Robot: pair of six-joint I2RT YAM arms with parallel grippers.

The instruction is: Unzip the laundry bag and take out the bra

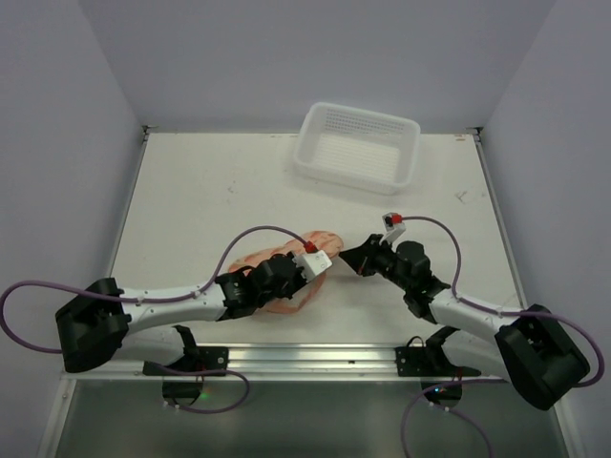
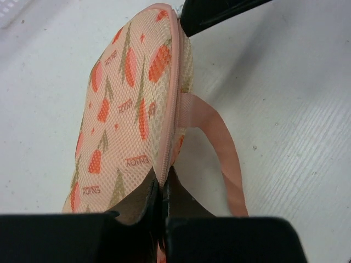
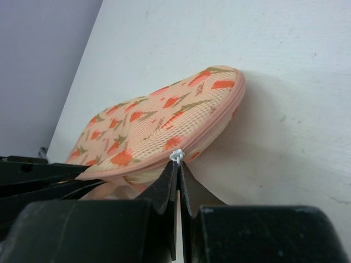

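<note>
The laundry bag (image 1: 286, 277) lies on the table near the front, peach with red-orange prints. In the left wrist view the laundry bag (image 2: 126, 104) shows its pink zipper edging (image 2: 173, 98) and a pink strap (image 2: 222, 148). My left gripper (image 2: 160, 186) is shut on the zipper edging. In the right wrist view the laundry bag (image 3: 164, 120) is zipped, and my right gripper (image 3: 179, 163) is shut on the white zipper pull (image 3: 176, 156). From above, the left gripper (image 1: 320, 262) and right gripper (image 1: 355, 260) sit at the bag's right edge. The bra is hidden.
A white plastic lattice basket (image 1: 356, 145) stands at the back of the table, right of centre. The white table (image 1: 191, 191) ends at grey walls on the left, right and back. A metal rail (image 1: 315, 358) runs along the near edge.
</note>
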